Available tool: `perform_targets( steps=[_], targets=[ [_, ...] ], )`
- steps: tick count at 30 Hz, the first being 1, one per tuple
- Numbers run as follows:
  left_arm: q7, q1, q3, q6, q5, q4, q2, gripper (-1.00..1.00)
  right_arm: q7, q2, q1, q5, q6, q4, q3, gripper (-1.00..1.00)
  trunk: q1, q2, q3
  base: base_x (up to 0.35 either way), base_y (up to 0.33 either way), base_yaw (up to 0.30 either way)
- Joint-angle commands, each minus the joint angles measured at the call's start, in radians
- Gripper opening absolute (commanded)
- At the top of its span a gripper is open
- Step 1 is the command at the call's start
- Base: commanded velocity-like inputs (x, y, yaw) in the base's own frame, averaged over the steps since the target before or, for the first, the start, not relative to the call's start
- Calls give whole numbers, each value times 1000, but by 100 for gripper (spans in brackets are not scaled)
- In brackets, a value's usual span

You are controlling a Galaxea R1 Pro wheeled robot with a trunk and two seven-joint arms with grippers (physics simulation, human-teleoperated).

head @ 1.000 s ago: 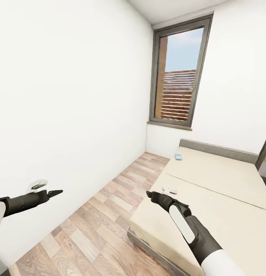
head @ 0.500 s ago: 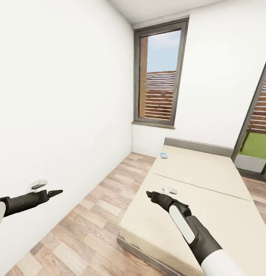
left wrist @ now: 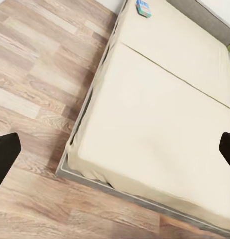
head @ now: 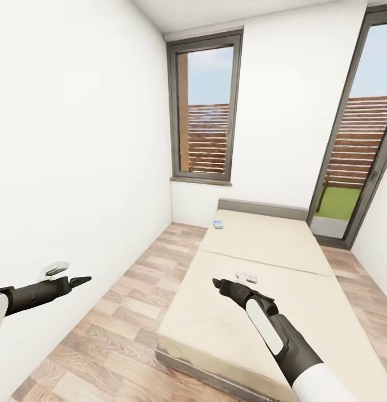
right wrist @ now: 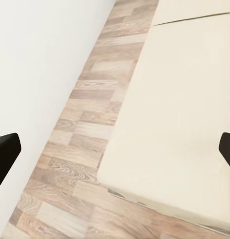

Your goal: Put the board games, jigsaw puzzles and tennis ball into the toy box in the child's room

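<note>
The bed [head: 271,251] with its cream mattress and grey padded edge runs from the middle of the head view to the far wall. One small colourful game box [head: 218,224] lies on the bed's far left corner; the left wrist view shows the same game box [left wrist: 143,8]. My left gripper [head: 84,278] hangs open over the floor by the left wall, holding nothing. My right gripper [head: 216,283] is open and empty above the bed's near left part. In each wrist view the dark fingertips [left wrist: 5,159] [right wrist: 5,152] stand far apart. The table, toy box, puzzles and ball are out of view.
A white wall [head: 76,139] closes the left side. Wood-plank floor [head: 120,324] forms a lane between that wall and the bed. A tall window [head: 204,109] is in the far wall, with a glass door [head: 355,151] at the right.
The camera has turned right: the bed and window slid left in the picture and the glass door came into view. Both arms keep their pose relative to the view.
</note>
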Motion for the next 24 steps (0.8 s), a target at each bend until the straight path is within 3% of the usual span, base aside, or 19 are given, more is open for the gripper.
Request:
perform_targets(
  steps=[1,24],
  targets=[
    [-3,0,1,5,1,0,0,100,-10,-1,-1,-10,1,-1,4,100,0,-1,-1,1,195,-279],
    [-3,0,1,4,1,0,0,100,-10,0,-1,-10,2,3,4,100,0,-1,-17,0,77,-264]
  ],
)
